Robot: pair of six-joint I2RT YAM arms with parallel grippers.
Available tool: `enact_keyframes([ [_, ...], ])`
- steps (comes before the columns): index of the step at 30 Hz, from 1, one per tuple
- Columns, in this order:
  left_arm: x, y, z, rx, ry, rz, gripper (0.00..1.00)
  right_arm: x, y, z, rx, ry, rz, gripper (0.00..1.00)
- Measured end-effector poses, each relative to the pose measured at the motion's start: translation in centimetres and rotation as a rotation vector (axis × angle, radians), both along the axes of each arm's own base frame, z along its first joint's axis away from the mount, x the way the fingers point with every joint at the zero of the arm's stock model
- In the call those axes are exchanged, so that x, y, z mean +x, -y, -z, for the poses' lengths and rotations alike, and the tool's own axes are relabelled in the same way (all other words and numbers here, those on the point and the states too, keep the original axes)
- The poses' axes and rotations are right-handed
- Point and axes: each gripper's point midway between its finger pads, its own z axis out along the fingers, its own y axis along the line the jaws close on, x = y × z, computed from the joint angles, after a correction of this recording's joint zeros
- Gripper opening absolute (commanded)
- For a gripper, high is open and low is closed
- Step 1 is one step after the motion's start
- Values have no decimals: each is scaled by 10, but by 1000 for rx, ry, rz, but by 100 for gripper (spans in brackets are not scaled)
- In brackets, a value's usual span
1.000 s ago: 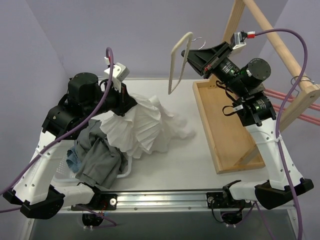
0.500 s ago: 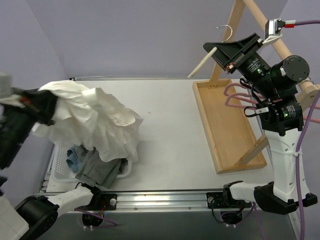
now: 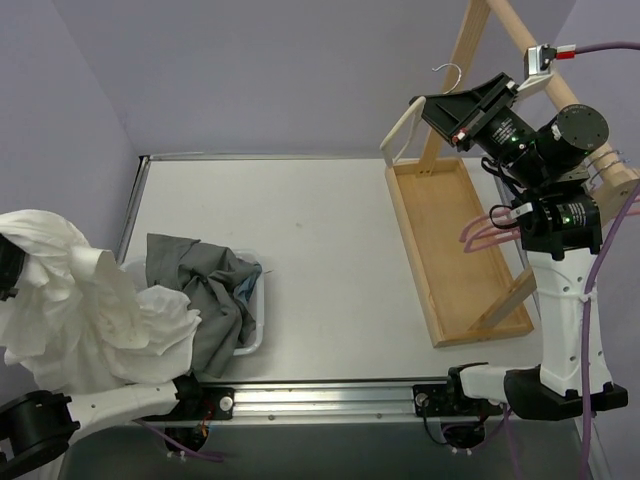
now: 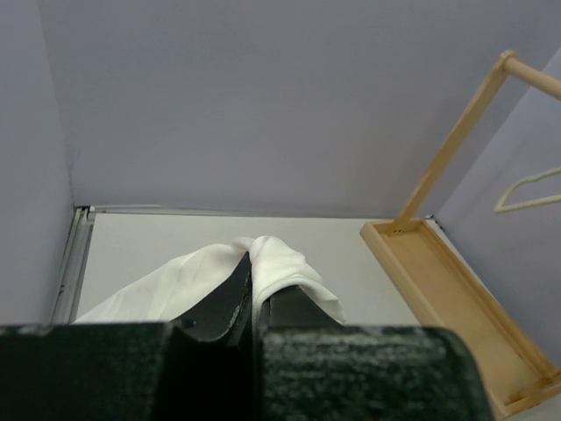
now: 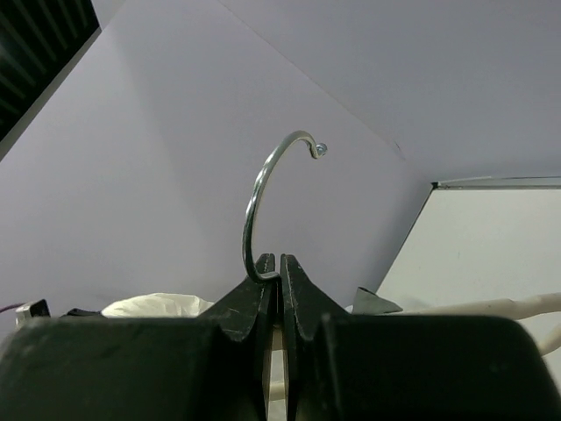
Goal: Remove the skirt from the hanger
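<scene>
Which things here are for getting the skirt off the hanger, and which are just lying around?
For the job: white skirt, hanger, left hand gripping the skirt, right hand gripping the hanger's hook.
Just lying about: grey clothes, white basket, wooden tray, wooden rack, pink hangers.

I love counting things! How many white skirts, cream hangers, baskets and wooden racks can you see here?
white skirt: 1
cream hanger: 1
basket: 1
wooden rack: 1
Total: 4
</scene>
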Motion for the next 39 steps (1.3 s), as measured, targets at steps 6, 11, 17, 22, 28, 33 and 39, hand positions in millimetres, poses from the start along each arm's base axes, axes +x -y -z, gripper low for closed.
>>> enact_keyframes([
  [6, 35, 34, 35, 120, -116, 3, 2, 0, -2, 1, -3, 7, -12, 0],
  [11, 48, 80, 71, 222, -164, 79, 2, -2, -2, 0, -3, 14, -16, 0],
  [17, 43, 104, 123, 210, -188, 205, 2, 0, -2, 6, -3, 10, -16, 0],
  [22, 42, 119, 122, 198, -174, 216, 2, 3, -2, 13, -7, -7, -16, 0],
  [28, 37, 167, 82, 338, -63, 160, 2, 1, -3, 14, -13, -2, -19, 0],
  [33, 45, 208, 52, 476, 9, 66, 2, 0, -2, 17, -23, -16, -18, 0],
  [39, 135, 222, 60, 533, -63, -52, 2, -2, 0, 20, -36, -37, -10, 0],
])
